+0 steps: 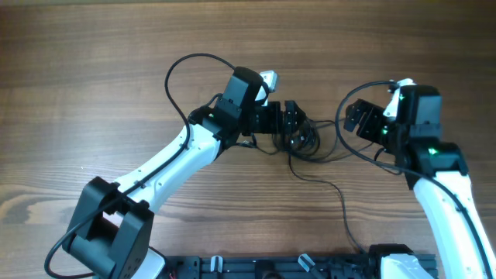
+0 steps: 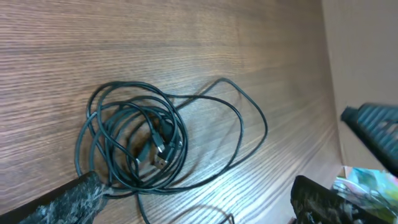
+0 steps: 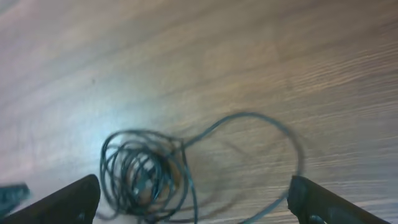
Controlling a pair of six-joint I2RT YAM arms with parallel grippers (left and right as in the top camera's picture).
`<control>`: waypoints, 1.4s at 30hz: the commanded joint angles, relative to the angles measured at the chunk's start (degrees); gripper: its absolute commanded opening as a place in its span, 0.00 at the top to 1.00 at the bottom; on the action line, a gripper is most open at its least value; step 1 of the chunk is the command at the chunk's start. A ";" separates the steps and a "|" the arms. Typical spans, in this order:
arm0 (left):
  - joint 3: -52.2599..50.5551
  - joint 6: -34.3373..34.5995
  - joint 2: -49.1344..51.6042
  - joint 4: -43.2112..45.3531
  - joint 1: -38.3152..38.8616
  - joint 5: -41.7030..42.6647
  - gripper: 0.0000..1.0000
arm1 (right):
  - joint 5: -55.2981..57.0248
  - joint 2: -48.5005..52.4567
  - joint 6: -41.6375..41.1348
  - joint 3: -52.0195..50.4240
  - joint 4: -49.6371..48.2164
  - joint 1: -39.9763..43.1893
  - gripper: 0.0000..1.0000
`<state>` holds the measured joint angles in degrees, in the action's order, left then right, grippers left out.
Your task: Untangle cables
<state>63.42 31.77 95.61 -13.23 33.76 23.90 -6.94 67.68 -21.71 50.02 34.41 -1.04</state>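
Observation:
A dark cable bundle (image 1: 304, 141) lies coiled on the wooden table, with one larger loop (image 1: 358, 151) spreading to the right of it. In the left wrist view the coil (image 2: 134, 146) shows connector ends in its middle, and a wide loop (image 2: 239, 124) runs right. My left gripper (image 2: 193, 202) is open, its fingers above the coil, not touching it. My right gripper (image 3: 196, 202) is open and empty above the blurred coil (image 3: 146, 171). In the overhead view the left gripper (image 1: 288, 118) is over the bundle and the right gripper (image 1: 363, 118) is to its right.
A thin black cable (image 1: 341, 205) trails from the bundle toward the table's front edge. The right arm's base (image 1: 391, 260) stands at the front right, the left arm's base (image 1: 108, 240) at the front left.

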 commanded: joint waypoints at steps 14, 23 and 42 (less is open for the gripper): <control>0.79 6.56 -0.48 -2.69 -5.25 -1.75 0.00 | -60.37 23.91 -1.46 -0.92 -19.58 -3.45 0.95; 0.76 -8.63 -0.55 -2.43 -10.40 28.33 0.00 | -67.36 17.59 -27.82 -0.85 -64.78 -7.52 0.95; 0.68 7.32 11.34 -16.65 -3.85 -6.29 0.11 | -54.80 17.57 -30.88 0.13 -85.53 1.88 0.95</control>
<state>63.86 39.29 103.96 -25.02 30.39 22.04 -70.83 85.54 -60.77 48.75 -56.95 -4.82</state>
